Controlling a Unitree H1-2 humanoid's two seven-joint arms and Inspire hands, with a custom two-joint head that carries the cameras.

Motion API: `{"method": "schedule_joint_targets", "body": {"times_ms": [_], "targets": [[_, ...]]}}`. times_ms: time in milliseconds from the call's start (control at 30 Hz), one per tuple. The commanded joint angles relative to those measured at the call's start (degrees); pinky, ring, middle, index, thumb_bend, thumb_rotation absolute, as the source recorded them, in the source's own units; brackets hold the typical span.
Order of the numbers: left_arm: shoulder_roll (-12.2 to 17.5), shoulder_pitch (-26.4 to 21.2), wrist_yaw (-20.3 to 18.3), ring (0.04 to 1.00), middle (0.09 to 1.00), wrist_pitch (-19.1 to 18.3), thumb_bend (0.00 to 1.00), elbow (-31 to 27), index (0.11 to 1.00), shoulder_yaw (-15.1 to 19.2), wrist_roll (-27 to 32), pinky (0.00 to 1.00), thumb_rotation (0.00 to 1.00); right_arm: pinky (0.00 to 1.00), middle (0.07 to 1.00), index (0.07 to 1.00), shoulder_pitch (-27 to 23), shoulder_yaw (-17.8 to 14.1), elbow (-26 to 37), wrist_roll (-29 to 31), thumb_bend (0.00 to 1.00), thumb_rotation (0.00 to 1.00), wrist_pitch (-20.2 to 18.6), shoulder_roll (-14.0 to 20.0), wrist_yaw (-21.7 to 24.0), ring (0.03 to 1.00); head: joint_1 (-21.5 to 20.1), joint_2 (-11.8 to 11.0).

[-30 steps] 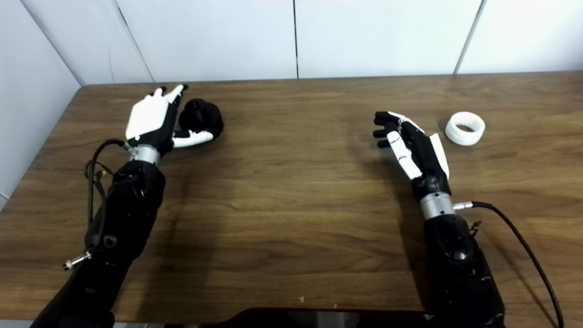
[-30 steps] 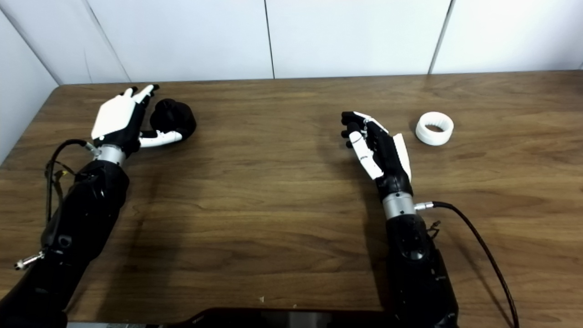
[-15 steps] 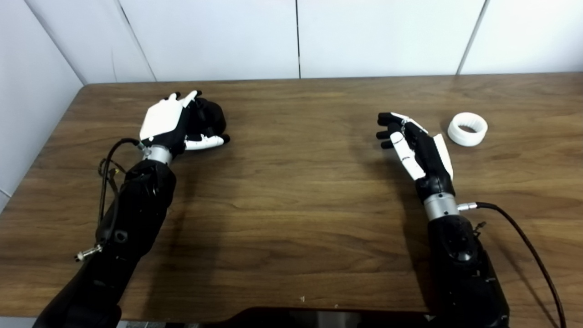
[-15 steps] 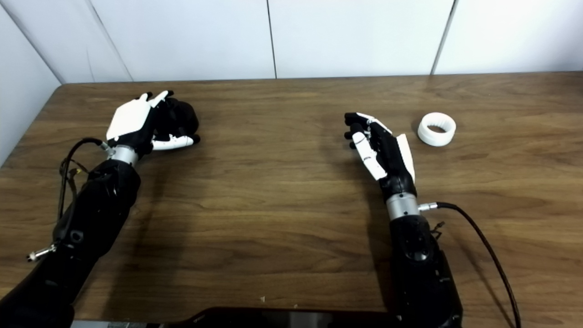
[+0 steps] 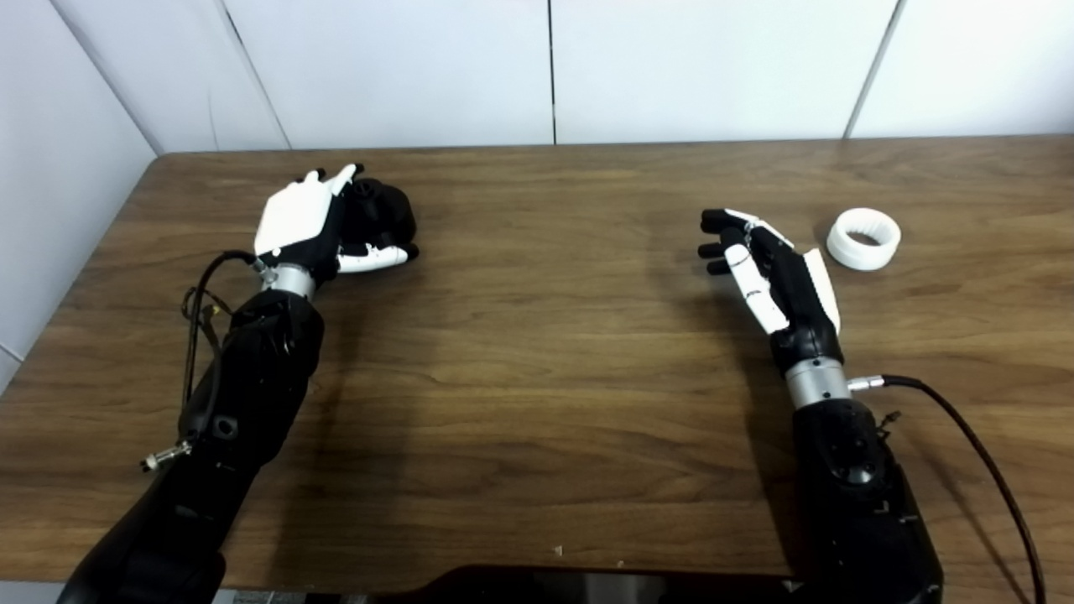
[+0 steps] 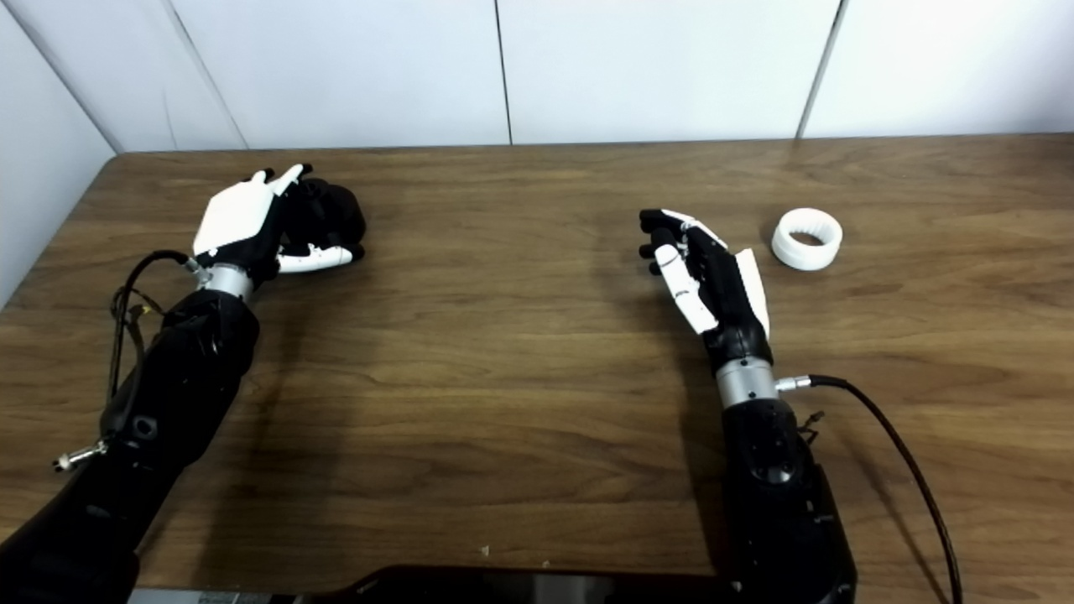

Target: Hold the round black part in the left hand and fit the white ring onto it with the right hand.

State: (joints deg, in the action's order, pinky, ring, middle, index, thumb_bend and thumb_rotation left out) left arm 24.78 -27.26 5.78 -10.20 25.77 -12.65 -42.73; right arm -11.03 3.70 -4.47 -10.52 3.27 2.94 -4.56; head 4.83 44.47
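The round black part (image 5: 384, 212) rests on the table at the far left. My left hand (image 5: 304, 222) is pressed against its left side, with the fingers (image 5: 342, 174) still stretched out above it and the thumb (image 5: 375, 257) lying along its near side. The hand has not closed on it. The white ring (image 5: 863, 238) lies flat on the table at the far right. My right hand (image 5: 768, 267) is open and empty, hovering palm-left a short way to the left of the ring and apart from it.
The brown wooden table (image 5: 537, 403) ends at a white panelled wall (image 5: 554, 67) behind. A black cable (image 5: 973, 453) trails from my right wrist across the near right of the table. A dark object (image 5: 587, 587) sits at the bottom edge.
My left hand has moved right until it lies against the black part, with the thumb now under its near side. My right hand has hardly moved. The camera shifted a little.
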Motion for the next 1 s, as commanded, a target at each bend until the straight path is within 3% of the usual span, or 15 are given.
{"method": "schedule_joint_targets", "body": {"times_ms": [0,200,333,500,967], "targets": [[1.66,-3.12,1.08,1.000,0.921,-0.65,1.00,0.37,0.956,0.19,-0.80,1.00,0.57,0.64,0.767,0.743,-0.14,-0.32,1.36,-0.75,0.39,0.78,1.05,0.62,-0.11,0.689,0.37,0.11],[1.42,-3.77,2.46,0.978,0.894,-1.93,1.00,2.07,0.916,0.05,-0.98,1.00,0.51,0.65,0.765,0.746,0.17,-0.31,1.74,-1.11,0.39,0.79,1.25,0.99,-0.15,0.683,0.36,0.31],[0.14,-3.65,5.40,0.855,0.789,-2.55,0.99,3.30,0.778,1.43,0.35,1.00,0.39,0.65,0.763,0.743,0.41,-0.53,1.82,-0.66,0.41,0.80,1.21,1.04,-0.02,0.682,0.38,0.48],[-1.09,-3.40,8.11,0.784,0.700,-2.61,0.98,4.40,0.686,2.92,2.04,1.00,0.33,0.64,0.759,0.740,0.41,-0.65,2.09,-0.56,0.41,0.79,1.10,1.07,0.08,0.679,0.60,0.57],[-1.88,-2.67,10.38,0.773,0.635,-1.91,0.98,6.13,0.649,3.63,5.83,1.00,0.26,0.64,0.761,0.731,0.04,-1.09,1.82,0.34,0.41,0.77,1.65,1.06,0.32,0.681,0.69,0.71]]}}
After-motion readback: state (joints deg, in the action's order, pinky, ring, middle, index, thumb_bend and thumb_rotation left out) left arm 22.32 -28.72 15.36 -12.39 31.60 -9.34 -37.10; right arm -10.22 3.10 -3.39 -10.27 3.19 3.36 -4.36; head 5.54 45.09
